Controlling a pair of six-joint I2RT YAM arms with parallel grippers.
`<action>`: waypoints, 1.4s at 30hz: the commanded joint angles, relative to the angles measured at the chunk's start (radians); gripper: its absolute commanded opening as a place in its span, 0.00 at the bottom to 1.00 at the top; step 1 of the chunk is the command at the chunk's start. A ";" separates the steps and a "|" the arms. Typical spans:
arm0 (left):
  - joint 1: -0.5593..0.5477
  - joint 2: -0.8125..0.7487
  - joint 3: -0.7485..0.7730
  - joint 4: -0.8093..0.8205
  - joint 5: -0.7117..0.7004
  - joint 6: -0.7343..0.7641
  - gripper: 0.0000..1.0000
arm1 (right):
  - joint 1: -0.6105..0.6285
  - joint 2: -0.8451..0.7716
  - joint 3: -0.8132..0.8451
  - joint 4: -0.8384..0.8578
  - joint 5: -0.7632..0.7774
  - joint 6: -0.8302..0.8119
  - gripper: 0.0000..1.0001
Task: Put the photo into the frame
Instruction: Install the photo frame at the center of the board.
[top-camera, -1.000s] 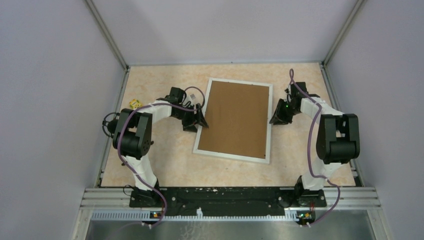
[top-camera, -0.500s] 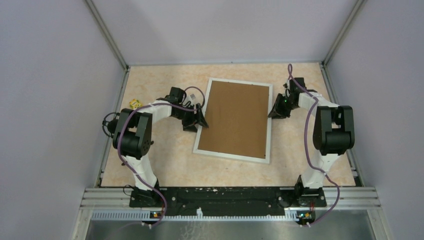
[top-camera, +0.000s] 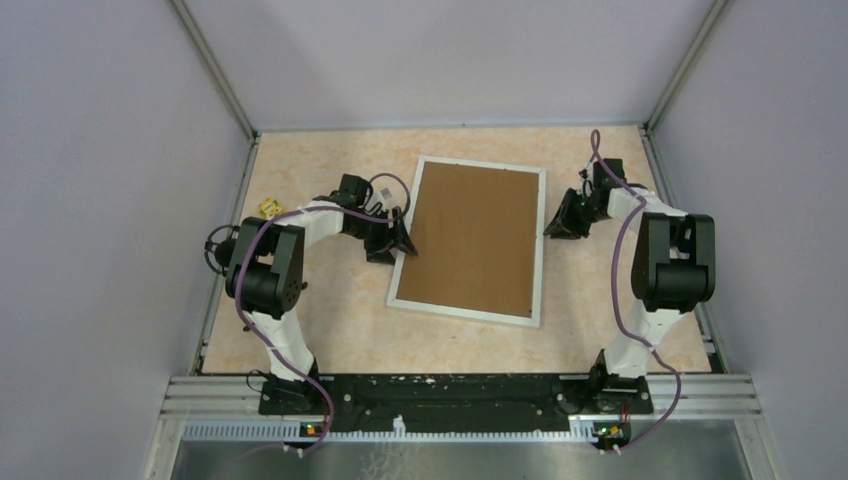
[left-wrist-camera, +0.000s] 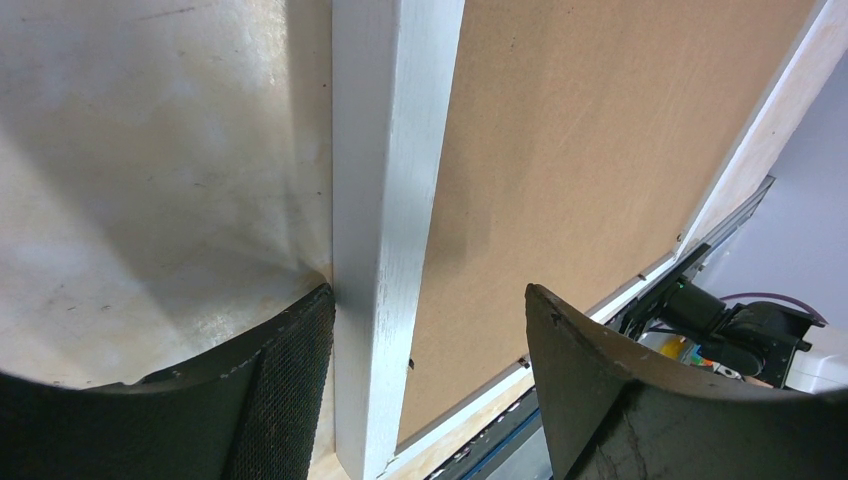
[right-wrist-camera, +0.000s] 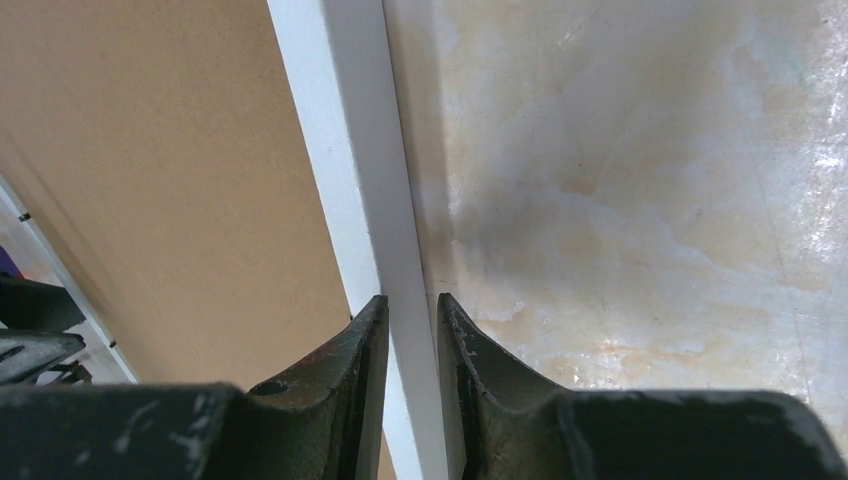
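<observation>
The left gripper (left-wrist-camera: 428, 300) has its fingers wide apart astride the left bar of the frame (left-wrist-camera: 385, 150). Its outer finger (left-wrist-camera: 290, 370) sits on the table (left-wrist-camera: 150, 150) side against the bar's outside edge, and its inner finger is over the brown board (left-wrist-camera: 600, 130) that fills the frame. The right gripper (right-wrist-camera: 411, 300) has its fingers drawn almost together, with only a thin slit between them, right over the frame's right bar; I cannot tell whether they touch it. The frame lies flat and back up on the table, between the two grippers.
</observation>
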 joint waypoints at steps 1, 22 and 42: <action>-0.003 -0.010 0.004 0.010 0.030 0.008 0.74 | 0.002 -0.034 -0.033 0.006 -0.003 -0.029 0.24; -0.004 0.004 0.004 0.014 0.049 0.008 0.74 | 0.101 0.012 -0.056 0.048 0.015 -0.014 0.24; -0.003 0.010 0.012 0.001 0.041 0.014 0.74 | 0.215 0.155 0.006 -0.005 0.202 0.012 0.37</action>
